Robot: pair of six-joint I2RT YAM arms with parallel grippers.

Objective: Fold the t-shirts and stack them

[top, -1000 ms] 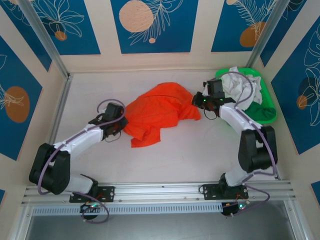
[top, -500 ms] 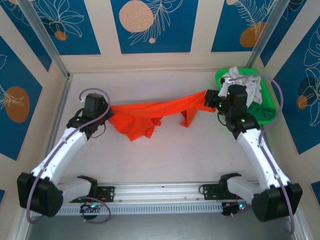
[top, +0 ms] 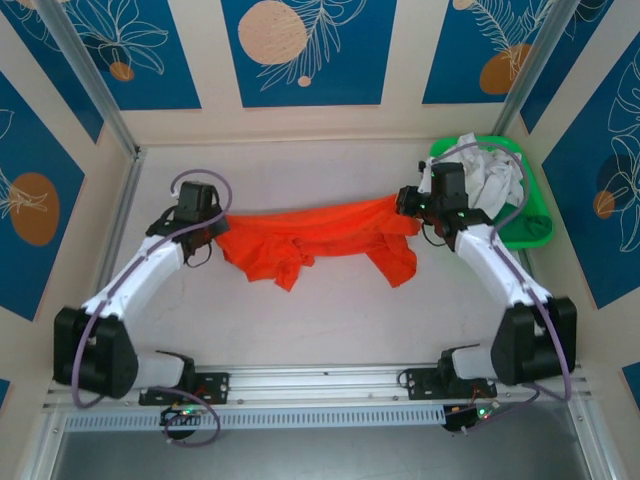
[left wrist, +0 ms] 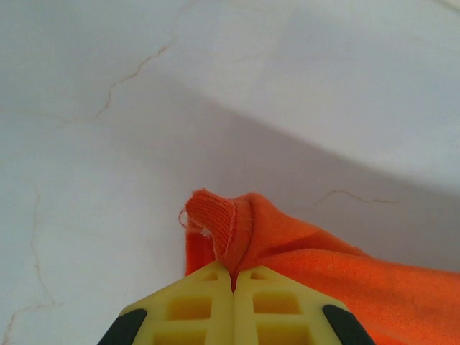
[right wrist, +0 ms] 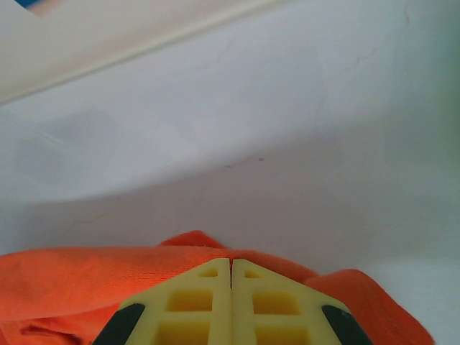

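Because the left end effector (top: 210,224) and right end effector (top: 407,203) each clamp one end, the bright orange-red cloth t-shirt (top: 310,235) stretches between them, likely for flattening on the bench (top: 330,325).

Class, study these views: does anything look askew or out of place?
The orange t-shirt is stretched, bunched and twisted, between the shut left gripper and right gripper, one part drooping; the white t-shirt lies crumpled in the green tray.

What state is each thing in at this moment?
left gripper: shut on the orange t-shirt
right gripper: shut on the orange t-shirt
orange t-shirt: unfolded, bunched, stretched between both grippers
white t-shirt: crumpled, unfolded, in the green tray
green tray: holds the white t-shirt
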